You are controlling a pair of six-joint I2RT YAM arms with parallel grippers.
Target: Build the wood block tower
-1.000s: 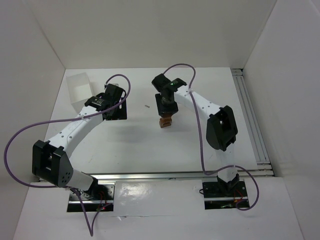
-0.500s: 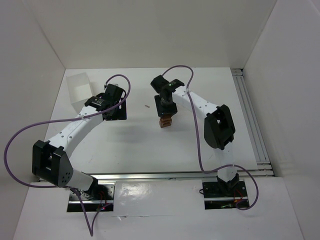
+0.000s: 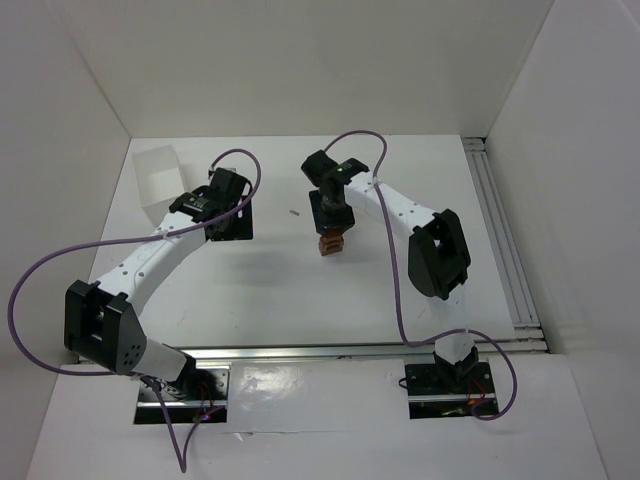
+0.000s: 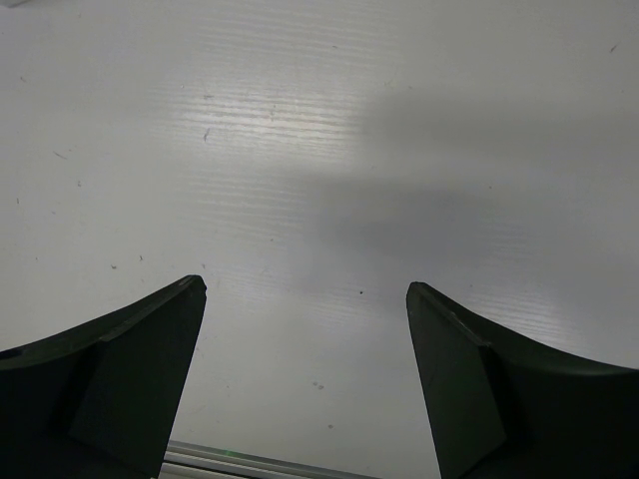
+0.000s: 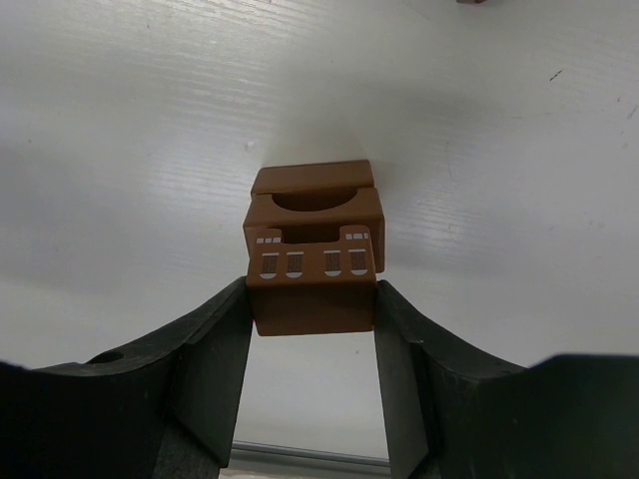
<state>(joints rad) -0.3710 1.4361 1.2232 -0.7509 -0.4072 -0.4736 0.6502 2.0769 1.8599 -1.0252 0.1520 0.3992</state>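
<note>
My right gripper [image 5: 312, 304] is shut on a reddish-brown wood block [image 5: 312, 274] printed with small white windows. Directly beyond it sits another wood block [image 5: 315, 195] with a round hollow in its top, on the white table. Whether the two touch I cannot tell. From above, the blocks [image 3: 328, 244] show as one small brown stack mid-table, under the right gripper [image 3: 330, 232]. My left gripper [image 3: 232, 222] hangs to the left of it, well apart. In the left wrist view the left gripper [image 4: 305, 299] is open over bare table, nothing between its fingers [image 4: 140, 369].
A white translucent tray [image 3: 160, 180] stands at the back left corner. A tiny dark speck [image 3: 294, 212] lies between the two grippers. Metal rails [image 3: 505, 240] run along the right side, and white walls enclose the table.
The right arm's elbow has shifted slightly left. The held block and the left arm have not visibly moved.
</note>
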